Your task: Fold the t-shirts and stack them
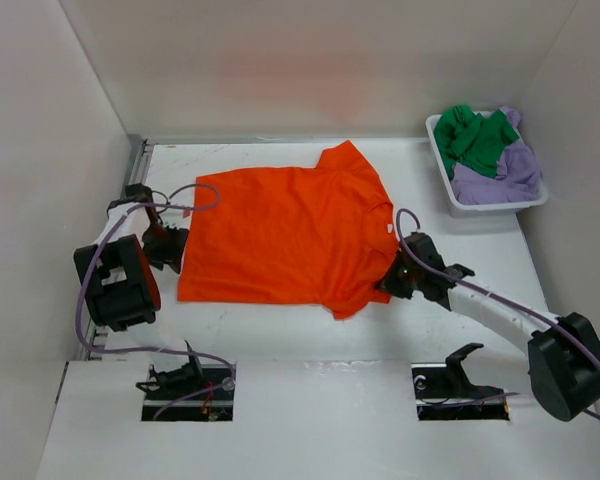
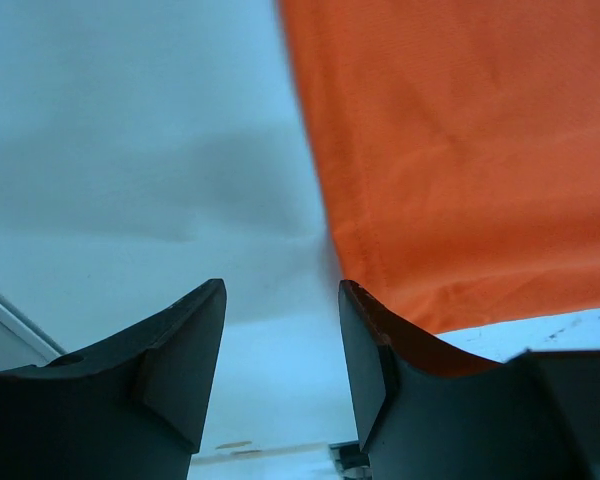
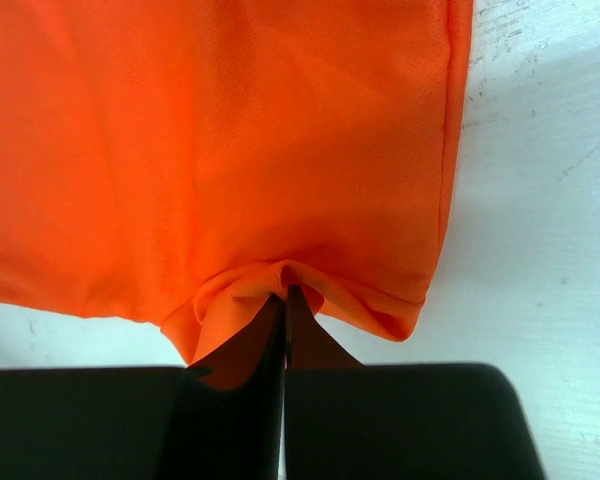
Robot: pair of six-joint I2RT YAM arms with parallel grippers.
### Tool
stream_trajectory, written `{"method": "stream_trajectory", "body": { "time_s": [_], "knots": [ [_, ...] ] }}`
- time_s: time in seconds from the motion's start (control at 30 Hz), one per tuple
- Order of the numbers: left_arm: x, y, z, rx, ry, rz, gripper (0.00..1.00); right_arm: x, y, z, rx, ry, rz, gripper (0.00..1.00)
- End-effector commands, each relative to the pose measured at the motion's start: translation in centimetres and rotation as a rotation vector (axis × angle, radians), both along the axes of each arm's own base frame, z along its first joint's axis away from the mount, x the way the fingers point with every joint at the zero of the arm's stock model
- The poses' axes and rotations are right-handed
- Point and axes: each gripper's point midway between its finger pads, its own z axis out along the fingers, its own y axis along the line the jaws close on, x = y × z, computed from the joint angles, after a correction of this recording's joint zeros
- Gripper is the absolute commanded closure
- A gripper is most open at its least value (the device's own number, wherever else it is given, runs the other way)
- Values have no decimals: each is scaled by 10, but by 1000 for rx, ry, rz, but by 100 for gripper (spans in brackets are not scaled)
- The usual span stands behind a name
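Observation:
The orange t-shirt [image 1: 285, 235] lies spread flat on the white table, neck toward the right. My left gripper [image 1: 172, 245] is open at the shirt's left hem; in the left wrist view the gripper [image 2: 280, 340] has bare table between its fingers and the orange t-shirt [image 2: 460, 150] lies against the right finger. My right gripper [image 1: 392, 280] is shut on the shirt's near sleeve edge; in the right wrist view the gripper [image 3: 284, 300] pinches a bunched fold of the orange cloth [image 3: 220, 150]. The green t-shirt [image 1: 475, 140] and the lavender t-shirt [image 1: 500, 175] lie crumpled in the basket.
The white lattice basket [image 1: 448, 185] stands at the back right against the wall. White walls close in the table on the left, back and right. Two cut-out slots [image 1: 185, 392] sit in the near panel by the arm bases.

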Motion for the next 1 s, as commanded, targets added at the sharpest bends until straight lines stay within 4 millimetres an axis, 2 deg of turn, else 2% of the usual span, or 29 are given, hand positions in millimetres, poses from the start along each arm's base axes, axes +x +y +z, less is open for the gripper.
{"method": "stream_trajectory", "body": {
  "time_s": [0.0,0.13,0.2,0.37,0.53,0.63,0.77,0.9,0.97],
  "knots": [
    [-3,-13,21,68,-62,-157,53,3,1,13,22,-55,-7,100],
    [1,-25,31,160,-208,-448,53,3,-1,19,25,-64,-3,99],
    [3,-29,30,207,-254,-610,53,4,1,19,27,-58,5,99],
    [4,-43,10,286,-223,-904,54,7,3,21,24,-60,19,99],
    [-13,-71,-12,306,-135,-1137,53,7,3,21,35,-74,5,99],
    [-30,-77,-23,331,-69,-1210,50,6,1,21,38,-81,1,98],
    [-53,-65,-36,349,15,-1225,43,8,-5,25,39,-102,-14,98],
    [-55,-59,-34,367,26,-1204,41,10,-9,27,39,-114,-18,98],
    [-51,-56,-23,377,19,-1184,40,10,-11,29,40,-121,-21,98]
  ]
}}
